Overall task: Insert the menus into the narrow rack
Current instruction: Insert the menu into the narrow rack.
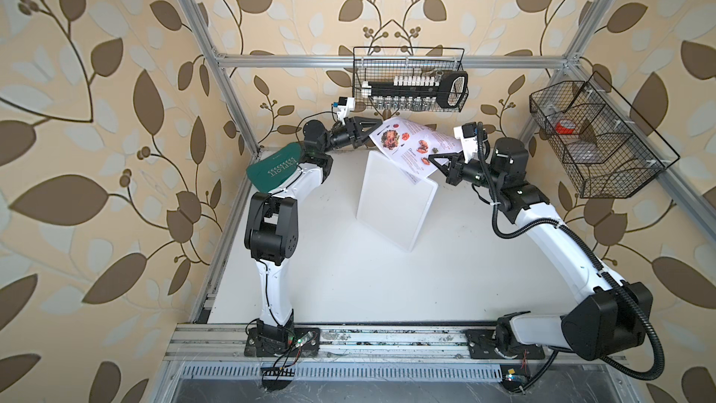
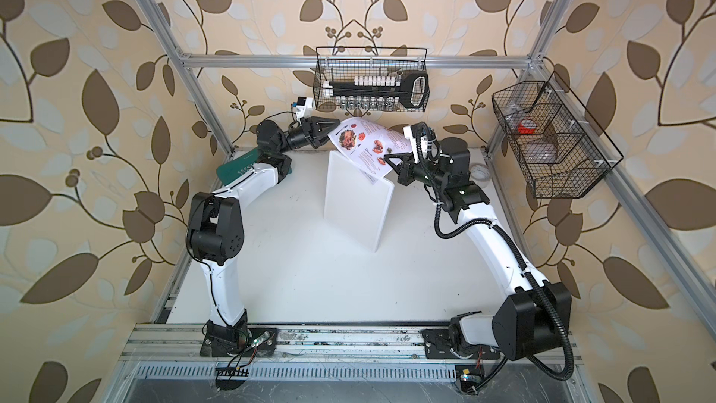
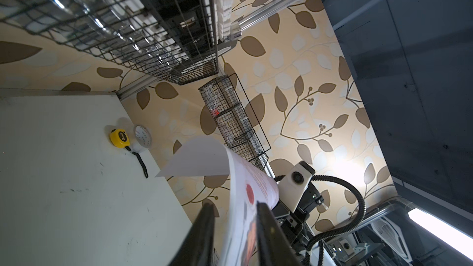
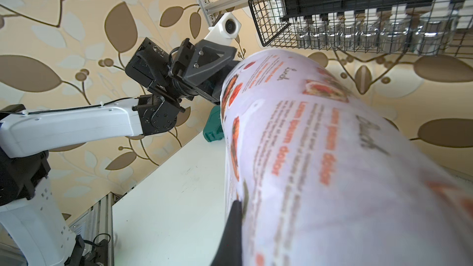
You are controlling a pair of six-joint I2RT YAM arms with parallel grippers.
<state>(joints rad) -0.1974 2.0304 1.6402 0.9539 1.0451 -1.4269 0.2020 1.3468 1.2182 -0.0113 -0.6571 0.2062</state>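
The menus, a single printed sheet, hang tilted in the air between both arms, bowed upward. Its lower corner overlaps the top edge of the narrow rack, a frosted white holder standing upright on the table. I cannot tell whether the corner is inside. My left gripper is at the sheet's far edge, fingers apart, with the paper loose between them. My right gripper is shut on the sheet's near edge; one finger is hidden behind the paper.
A black wire basket with jars hangs on the back rail just above the sheet. Another wire basket hangs on the right wall. A green case lies under the left arm. A yellow tape measure and a tape roll sit in the back right corner.
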